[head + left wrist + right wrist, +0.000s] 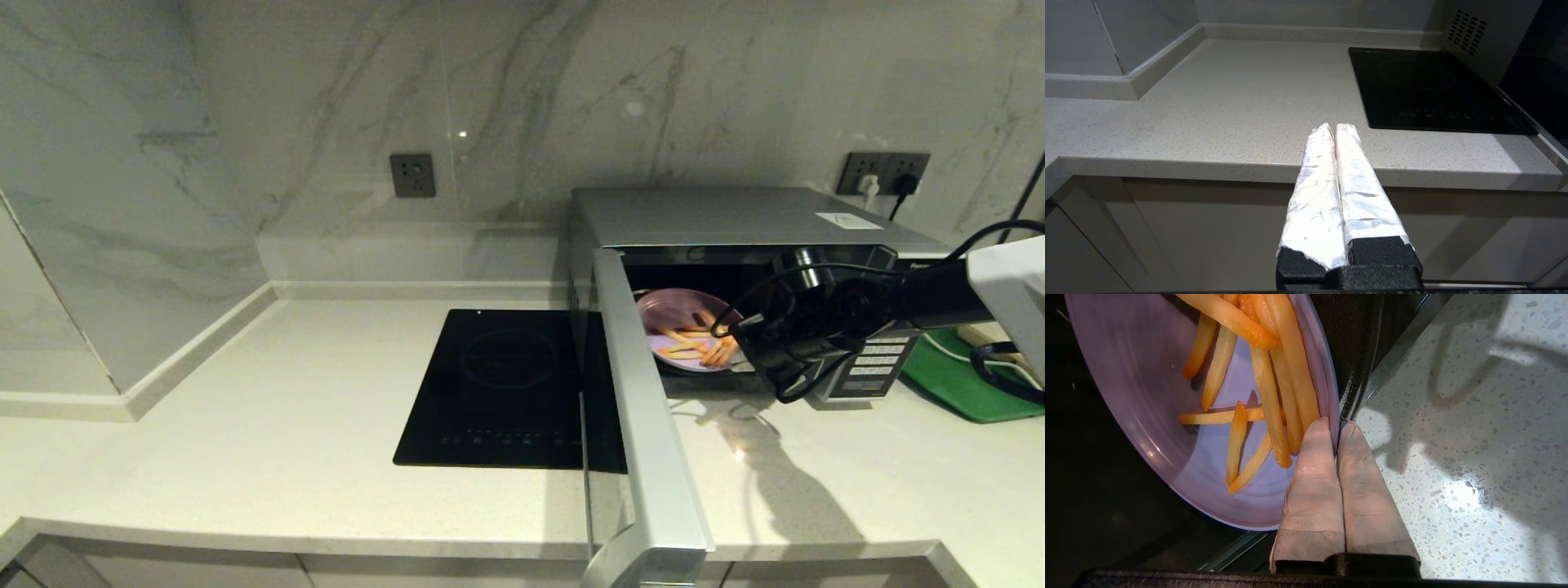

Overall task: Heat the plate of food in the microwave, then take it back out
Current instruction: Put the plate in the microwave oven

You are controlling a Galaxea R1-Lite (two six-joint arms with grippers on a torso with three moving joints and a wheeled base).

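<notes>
The silver microwave (735, 216) stands at the back right with its door (645, 425) swung wide open toward me. Inside its cavity sits the pale-lilac plate of food (665, 314) (1147, 416), with orange-yellow fries (1274, 400) on it. My right gripper (739, 353) (1337, 425) reaches into the front of the opening and is shut on the plate's near rim, one finger above the rim and one below. My left gripper (1335, 127) is shut and empty, held level above counter height in front of the counter edge; it does not show in the head view.
A black induction cooktop (498, 384) (1429, 87) lies left of the microwave. A green tray (959, 376) sits at the far right behind my right arm. The speckled counter (245, 425) runs to a wall corner on the left. Wall sockets (886, 173) are behind the microwave.
</notes>
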